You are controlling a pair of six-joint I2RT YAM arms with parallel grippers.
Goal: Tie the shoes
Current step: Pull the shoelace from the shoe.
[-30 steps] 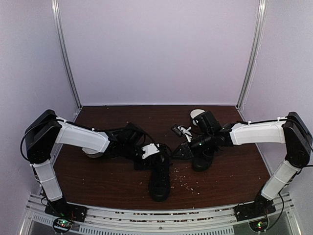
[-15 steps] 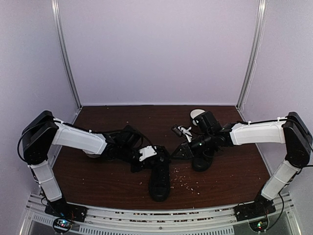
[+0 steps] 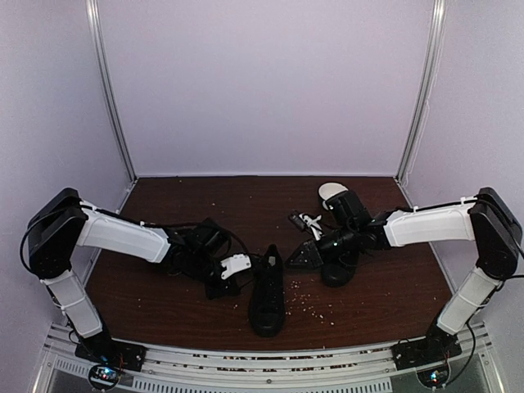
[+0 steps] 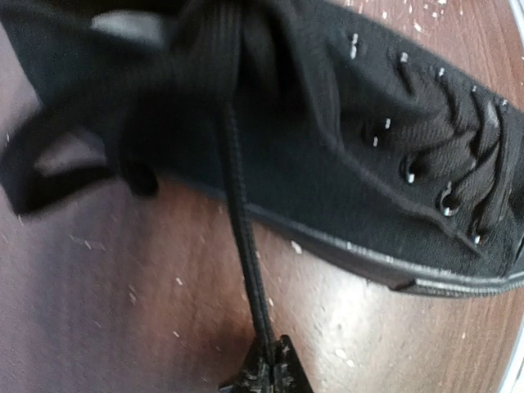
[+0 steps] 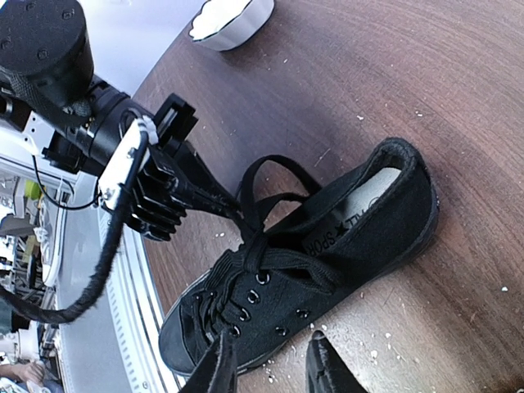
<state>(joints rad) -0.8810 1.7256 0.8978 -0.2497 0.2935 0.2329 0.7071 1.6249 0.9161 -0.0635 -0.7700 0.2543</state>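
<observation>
One black shoe [image 3: 267, 296] lies in the middle of the table, toe toward the near edge. My left gripper [image 3: 246, 268] sits just left of it. In the left wrist view that gripper [image 4: 266, 375] is shut on a thin black lace [image 4: 246, 270], which runs taut up to the shoe's [image 4: 377, 172] lace crossing. My right gripper [image 5: 270, 342] hovers part open just right of this shoe's heel end, nothing between its fingers. The second shoe [image 3: 337, 270] lies partly under the right arm.
A white bowl [image 3: 331, 193] stands at the back right; the right wrist view catches a white bowl [image 5: 232, 16] at its top edge. Pale crumbs [image 3: 309, 304] are scattered right of the middle shoe. The small black-and-white piece behind the right gripper is part of the right arm.
My left gripper has shut on the lace and drawn back to the left, away from the shoe, pulling the lace straight. The right arm has barely moved.
</observation>
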